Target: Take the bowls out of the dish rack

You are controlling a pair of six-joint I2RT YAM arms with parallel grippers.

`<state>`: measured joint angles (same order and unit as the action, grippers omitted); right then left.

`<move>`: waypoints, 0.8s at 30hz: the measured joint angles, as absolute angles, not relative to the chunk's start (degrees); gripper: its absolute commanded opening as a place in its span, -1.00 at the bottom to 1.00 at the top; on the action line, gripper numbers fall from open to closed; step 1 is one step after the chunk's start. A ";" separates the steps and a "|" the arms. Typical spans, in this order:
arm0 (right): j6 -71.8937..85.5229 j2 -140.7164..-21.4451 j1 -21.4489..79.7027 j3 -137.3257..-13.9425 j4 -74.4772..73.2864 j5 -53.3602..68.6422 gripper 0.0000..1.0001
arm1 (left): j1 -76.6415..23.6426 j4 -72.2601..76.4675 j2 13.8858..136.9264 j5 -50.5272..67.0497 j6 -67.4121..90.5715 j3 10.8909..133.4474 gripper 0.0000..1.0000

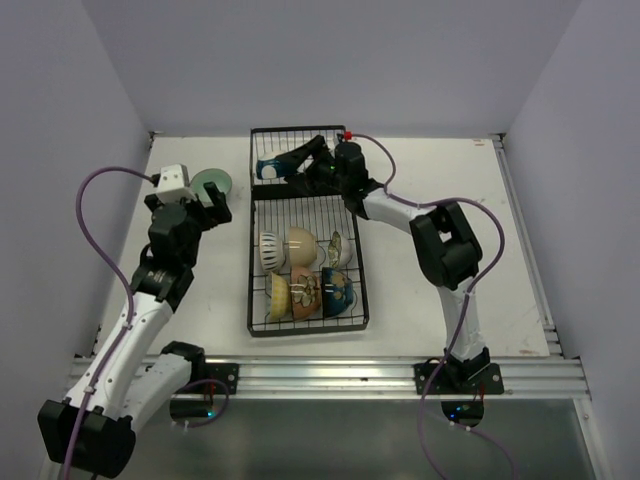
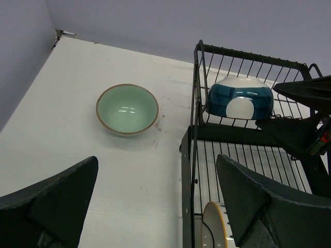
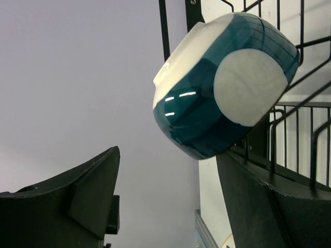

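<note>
Bowl-unloading, reach phase. The right gripper (image 3: 168, 165) has its jaws spread and holds nothing; it is aimed at the blue-and-white bowl (image 3: 222, 88), which lies tipped on its side in the far section of the dish rack (image 1: 305, 196); one finger sits close under the bowl's wall, the other stands well apart from it (whether the near finger touches the glaze cannot be told). The left gripper (image 2: 158, 170) is wide open and empty, hovering over the table beside the rack, near a green bowl (image 2: 126, 109) that stands upright on the table to the rack's left. The rack's near section holds a cluster of bowls (image 1: 305, 270) set on edge between the dividers. Judged step: grasping the far-section bowl. The next move would call for bringing the bowl's rim or wall between the fingers, closing firmly on the smooth glaze, then lifting clear of the low wire side before carrying it out. Surface: a plain white table (image 1: 470, 170), faintly scuffed; pale grey-lilac walls (image 1: 330, 60) enclose three sides; a metal rail (image 1: 330, 372) runs along the near edge.
</note>
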<state>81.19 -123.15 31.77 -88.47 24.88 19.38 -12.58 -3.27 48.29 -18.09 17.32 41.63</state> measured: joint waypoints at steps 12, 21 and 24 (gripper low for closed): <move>83.77 -125.40 33.23 -91.24 25.12 14.85 0.39 | -16.49 -3.99 48.29 -20.01 15.44 41.63 1.00; 86.11 -127.61 34.92 -92.90 24.84 10.22 -0.13 | -18.44 -3.99 48.29 -20.71 15.22 41.63 1.00; 87.00 -128.70 35.14 -94.06 24.80 9.45 -0.28 | -19.05 -3.97 48.29 -21.10 15.16 41.63 1.00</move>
